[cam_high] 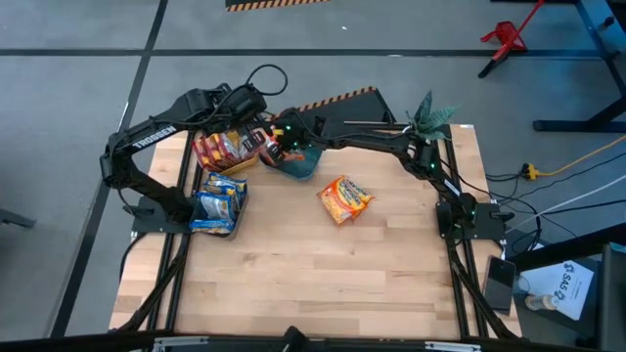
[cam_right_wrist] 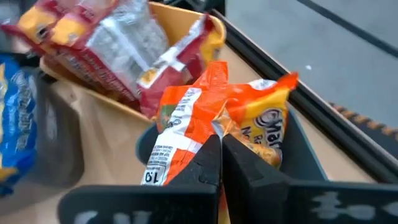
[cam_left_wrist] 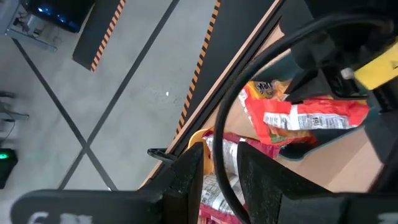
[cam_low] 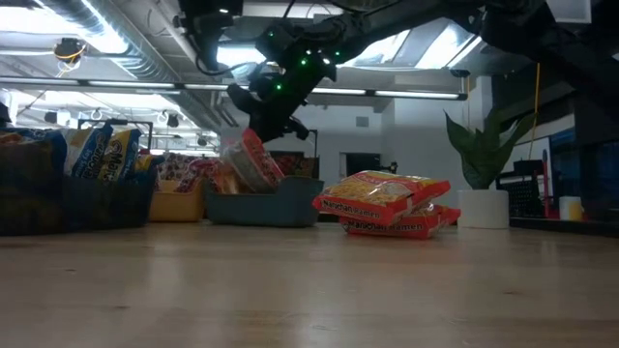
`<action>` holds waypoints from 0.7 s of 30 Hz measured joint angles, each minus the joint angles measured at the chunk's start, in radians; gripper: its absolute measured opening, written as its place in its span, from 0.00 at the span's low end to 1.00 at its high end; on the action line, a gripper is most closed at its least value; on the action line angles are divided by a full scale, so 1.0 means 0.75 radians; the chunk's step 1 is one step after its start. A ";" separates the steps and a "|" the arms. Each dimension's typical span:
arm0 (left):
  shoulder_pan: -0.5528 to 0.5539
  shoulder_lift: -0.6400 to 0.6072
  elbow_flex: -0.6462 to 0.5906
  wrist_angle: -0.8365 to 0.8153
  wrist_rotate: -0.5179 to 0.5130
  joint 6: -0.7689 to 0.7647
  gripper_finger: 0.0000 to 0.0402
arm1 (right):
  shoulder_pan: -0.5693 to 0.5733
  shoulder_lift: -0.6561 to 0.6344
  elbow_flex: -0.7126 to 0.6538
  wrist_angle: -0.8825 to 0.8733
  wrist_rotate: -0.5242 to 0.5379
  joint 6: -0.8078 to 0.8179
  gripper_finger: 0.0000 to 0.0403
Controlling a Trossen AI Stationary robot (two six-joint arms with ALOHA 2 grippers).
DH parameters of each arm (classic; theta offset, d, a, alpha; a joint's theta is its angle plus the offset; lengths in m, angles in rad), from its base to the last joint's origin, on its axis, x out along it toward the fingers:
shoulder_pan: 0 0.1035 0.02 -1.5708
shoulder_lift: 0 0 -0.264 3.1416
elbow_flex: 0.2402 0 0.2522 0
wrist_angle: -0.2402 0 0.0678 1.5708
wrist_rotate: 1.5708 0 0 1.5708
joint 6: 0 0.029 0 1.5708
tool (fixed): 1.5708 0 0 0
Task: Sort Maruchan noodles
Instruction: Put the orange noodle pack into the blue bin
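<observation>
My right gripper (cam_right_wrist: 221,155) reaches across the table and is shut on an orange Maruchan noodle packet (cam_low: 254,159) over the teal bin (cam_low: 276,206). Two more orange packets (cam_high: 344,198) lie stacked flat on the wood near the table's middle. Red packets (cam_high: 217,147) fill the yellow bin (cam_right_wrist: 214,31) at the far left. Blue packets (cam_high: 217,203) sit in a dark bin nearer the front. My left gripper (cam_left_wrist: 221,171) hovers above the yellow bin with its fingers a little apart and nothing seen between them. My right gripper pinches the orange packet between its two shut fingers at a crumpled part of the wrapper near its upper end (cam_right_wrist: 214,127). The fingers slant down from the table's right side. The packet hangs tilted below them, its lower end (cam_low: 269,179) dipping behind the teal bin's rim.
A potted plant (cam_high: 427,115) stands at the table's far right corner. A black cable (cam_left_wrist: 249,106) loops in front of my left gripper. The three bins crowd the far left; bare wood (cam_high: 313,274) spreads over the near half of the table.
</observation>
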 joint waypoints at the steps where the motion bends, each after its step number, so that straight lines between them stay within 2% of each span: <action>1: 0.000 0.000 0.000 0.009 0.000 0.002 0.23 | 0.001 0.000 0.000 0.001 0.004 0.028 0.00; 5: 0.002 -0.008 0.000 0.030 0.001 0.031 0.23 | 0.002 0.000 0.000 0.014 0.031 0.135 0.00; 13: 0.003 -0.012 0.000 0.040 0.004 0.059 0.23 | 0.019 0.000 -0.001 0.009 0.176 0.340 0.00; 18: 0.003 -0.012 0.000 0.045 0.015 0.063 0.23 | 0.040 0.005 -0.002 -0.022 0.191 0.503 0.00; 21: 0.003 -0.012 0.000 0.055 0.040 0.064 0.23 | 0.058 0.014 -0.002 -0.035 0.289 0.626 0.00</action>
